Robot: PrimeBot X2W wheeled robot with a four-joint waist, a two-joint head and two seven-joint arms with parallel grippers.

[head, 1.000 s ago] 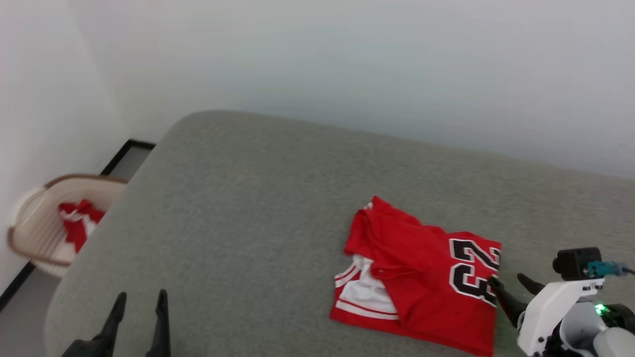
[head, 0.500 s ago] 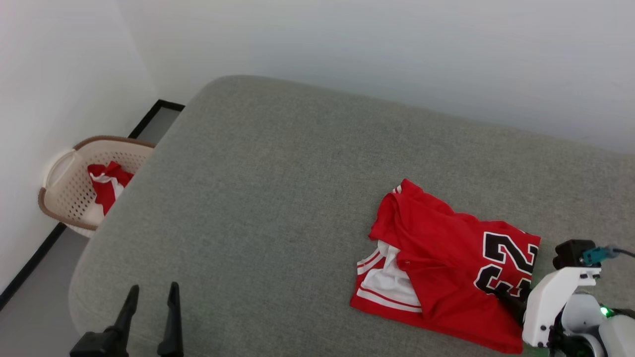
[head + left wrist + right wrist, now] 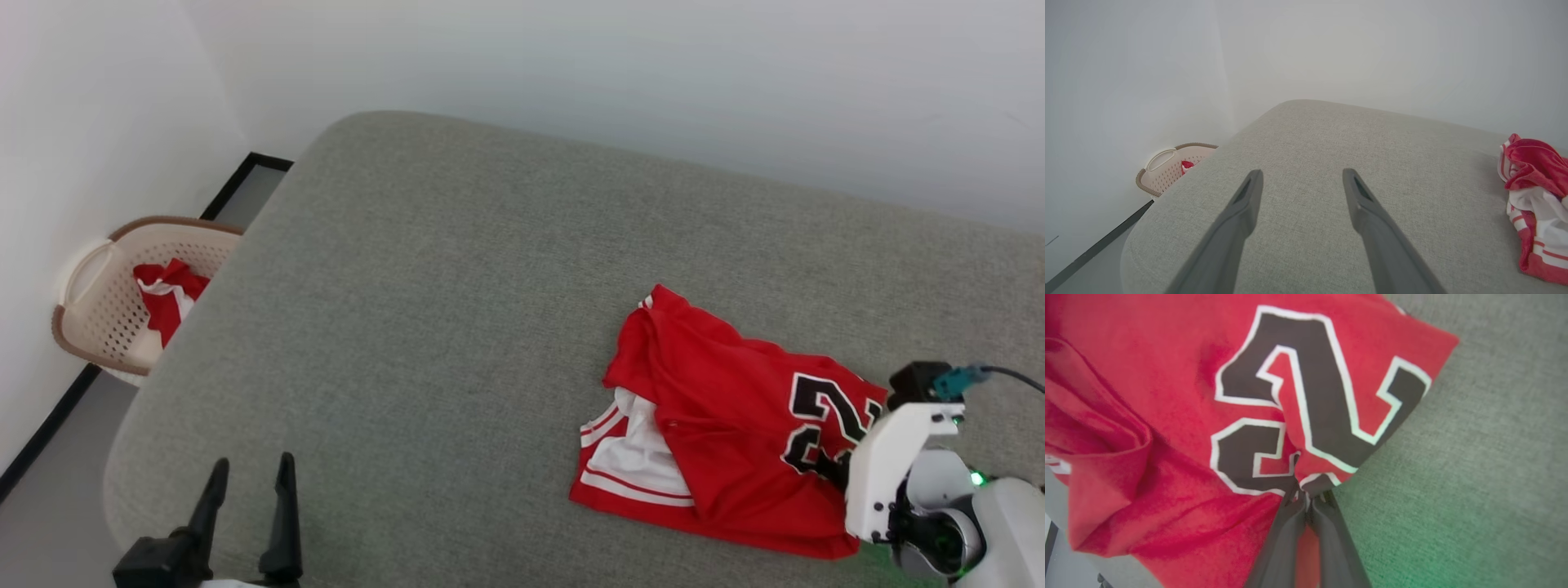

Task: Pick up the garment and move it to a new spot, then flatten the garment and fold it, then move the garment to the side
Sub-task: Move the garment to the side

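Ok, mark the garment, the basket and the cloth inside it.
garment (image 3: 718,392), head view, red body panel.
basket (image 3: 102,306), head view, perforated inner wall.
cloth (image 3: 178,278), head view, red upper fold.

Right gripper (image 3: 833,473) sits at the numbered edge of the red jersey (image 3: 718,425); left gripper (image 3: 252,465) hovers, fingers apart, above the gray cushion (image 3: 457,310); basket (image 3: 106,304) far left.

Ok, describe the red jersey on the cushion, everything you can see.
The jersey is soft red cloth with black white-edged numerals, a white sleeve and red-white striped trim. It lies crumpled and partly folded on the grey cushion, toward the robot's right. The right gripper has its jaws shut, pinching its edge at the numerals.
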